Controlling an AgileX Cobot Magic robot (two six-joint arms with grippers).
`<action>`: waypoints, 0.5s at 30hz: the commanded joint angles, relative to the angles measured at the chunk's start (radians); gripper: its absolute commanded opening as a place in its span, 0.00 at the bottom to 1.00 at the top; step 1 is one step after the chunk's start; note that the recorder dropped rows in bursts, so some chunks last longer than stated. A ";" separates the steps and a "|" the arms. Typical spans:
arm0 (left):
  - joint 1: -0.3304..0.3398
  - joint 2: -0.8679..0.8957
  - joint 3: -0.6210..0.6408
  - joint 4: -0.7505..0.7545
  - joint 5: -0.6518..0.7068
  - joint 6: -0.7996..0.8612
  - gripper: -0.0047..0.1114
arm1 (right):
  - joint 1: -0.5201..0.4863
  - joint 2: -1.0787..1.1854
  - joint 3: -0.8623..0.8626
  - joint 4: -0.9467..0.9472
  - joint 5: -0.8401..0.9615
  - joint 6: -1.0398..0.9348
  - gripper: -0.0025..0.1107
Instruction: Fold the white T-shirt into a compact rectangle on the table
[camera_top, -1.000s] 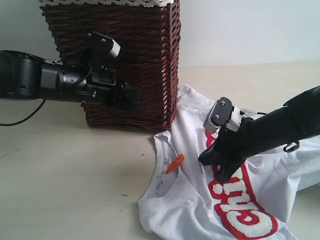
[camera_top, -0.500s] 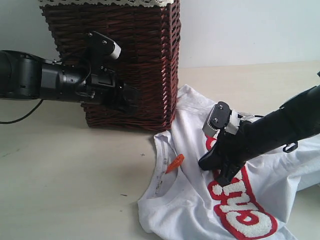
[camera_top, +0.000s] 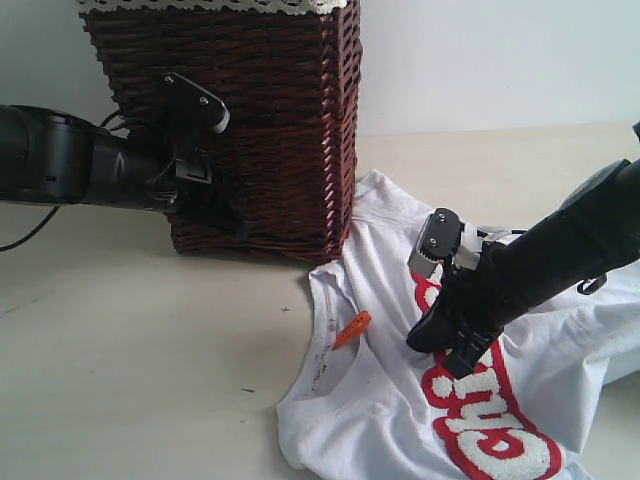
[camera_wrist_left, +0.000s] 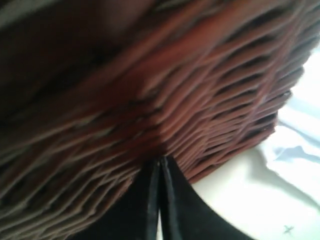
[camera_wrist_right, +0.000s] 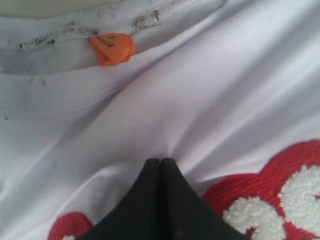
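Observation:
The white T-shirt (camera_top: 370, 400) lies crumpled on the table (camera_top: 130, 350) at the lower right, its red-outlined lettering (camera_top: 490, 410) facing up and its orange neck tag (camera_top: 352, 328) at the collar. My right gripper (camera_top: 445, 350) is shut, its tips pinching a pucker of the chest fabric (camera_wrist_right: 200, 90) just above the lettering (camera_wrist_right: 280, 200); creases run out from the tips (camera_wrist_right: 161, 161). The tag (camera_wrist_right: 112, 48) sits beyond them. My left gripper (camera_top: 228, 208) is shut and empty, held close against the brown wicker basket (camera_top: 280, 120), apart from the shirt.
The tall wicker basket (camera_wrist_left: 125, 90) with white lace edging stands at the back left, touching the shirt's far edge. The left gripper's tips (camera_wrist_left: 161, 159) point at its lower wall. Bare tabletop (camera_wrist_left: 235, 200) spreads to the left and front. A black cable trails at far left.
The left arm has rolled and drawn back toward the left along the basket. The right gripper has shifted slightly right and down, and the lettering has slid that way with it.

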 joint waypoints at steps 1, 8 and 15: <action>0.027 -0.014 -0.006 -0.023 -0.194 -0.001 0.04 | -0.006 0.033 0.027 -0.132 -0.024 0.020 0.02; 0.107 -0.040 -0.006 -0.023 -0.276 -0.001 0.04 | -0.006 0.033 0.027 -0.145 -0.042 0.084 0.02; 0.179 -0.072 -0.006 -0.023 -0.287 -0.001 0.04 | -0.006 0.033 0.027 -0.147 -0.066 0.119 0.02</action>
